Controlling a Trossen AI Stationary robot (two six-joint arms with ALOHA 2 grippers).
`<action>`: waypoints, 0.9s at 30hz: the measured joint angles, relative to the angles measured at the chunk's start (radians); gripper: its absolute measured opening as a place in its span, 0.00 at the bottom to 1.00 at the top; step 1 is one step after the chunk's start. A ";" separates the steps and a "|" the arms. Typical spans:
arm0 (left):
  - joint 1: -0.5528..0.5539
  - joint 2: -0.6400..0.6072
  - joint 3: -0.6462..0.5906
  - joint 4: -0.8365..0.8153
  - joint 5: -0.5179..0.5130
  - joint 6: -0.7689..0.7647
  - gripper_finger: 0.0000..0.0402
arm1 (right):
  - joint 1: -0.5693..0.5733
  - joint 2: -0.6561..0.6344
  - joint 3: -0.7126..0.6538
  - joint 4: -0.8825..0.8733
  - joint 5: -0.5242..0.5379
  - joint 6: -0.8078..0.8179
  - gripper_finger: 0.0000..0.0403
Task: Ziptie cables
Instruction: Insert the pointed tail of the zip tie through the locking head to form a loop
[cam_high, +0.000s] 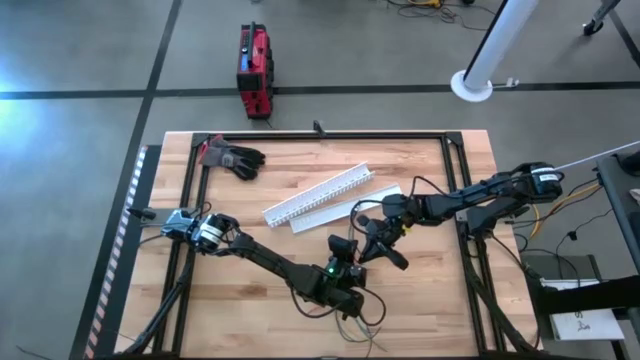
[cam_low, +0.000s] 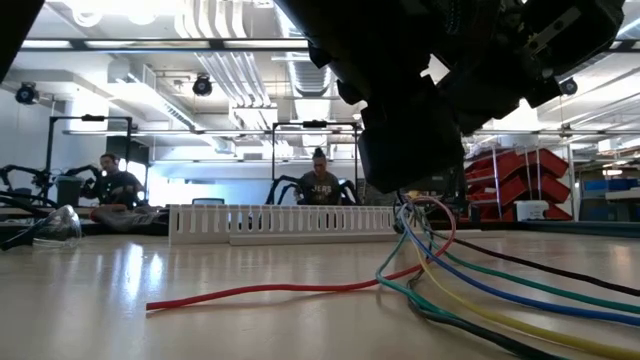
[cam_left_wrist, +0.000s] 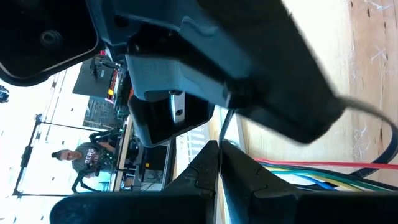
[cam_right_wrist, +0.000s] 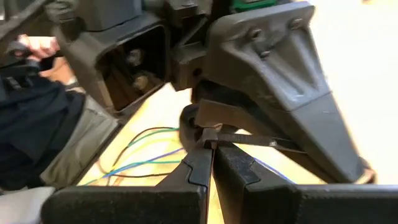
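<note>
The cables (cam_low: 470, 290), thin red, green, blue, yellow and dark wires, fan out over the wooden table (cam_high: 240, 300) and gather upward into a bunch (cam_low: 412, 222) under the two grippers. My left gripper (cam_high: 350, 256) and my right gripper (cam_high: 368, 248) meet tip to tip above the table's near middle. Each is shut on a thin dark zip-tie strap. In the right wrist view a dark loop (cam_right_wrist: 186, 123) curves beside my fingertips. Whether that loop goes around the bunch is hidden. My left gripper (cam_left_wrist: 219, 152) pinches a thin dark strap (cam_left_wrist: 225, 127) between its two fingertips; the strap runs on from them toward the right gripper's body. My right gripper (cam_right_wrist: 209, 148) pinches the flat dark zip-tie strap (cam_right_wrist: 249, 140) at its fingertips. The strap lies across the fingers, clear of the table, beside the dark loop.
A long white slotted channel (cam_high: 318, 193) and its flat lid (cam_high: 345, 210) lie behind the grippers. Dark gloves (cam_high: 232, 157) rest at the far left corner. A red case (cam_high: 254, 57) stands on the floor beyond the table. People sit in the room behind (cam_low: 320, 185).
</note>
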 joint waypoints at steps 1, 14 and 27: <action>0.000 0.000 0.000 0.000 0.000 0.000 0.00 | 0.000 0.000 0.000 0.000 0.017 0.000 0.00; 0.000 0.000 0.000 0.008 0.000 0.000 0.00 | -0.002 0.000 0.000 0.001 0.048 0.000 0.00; 0.001 -0.001 0.000 0.012 0.000 0.019 0.00 | -0.002 0.000 0.000 -0.001 0.109 0.010 0.00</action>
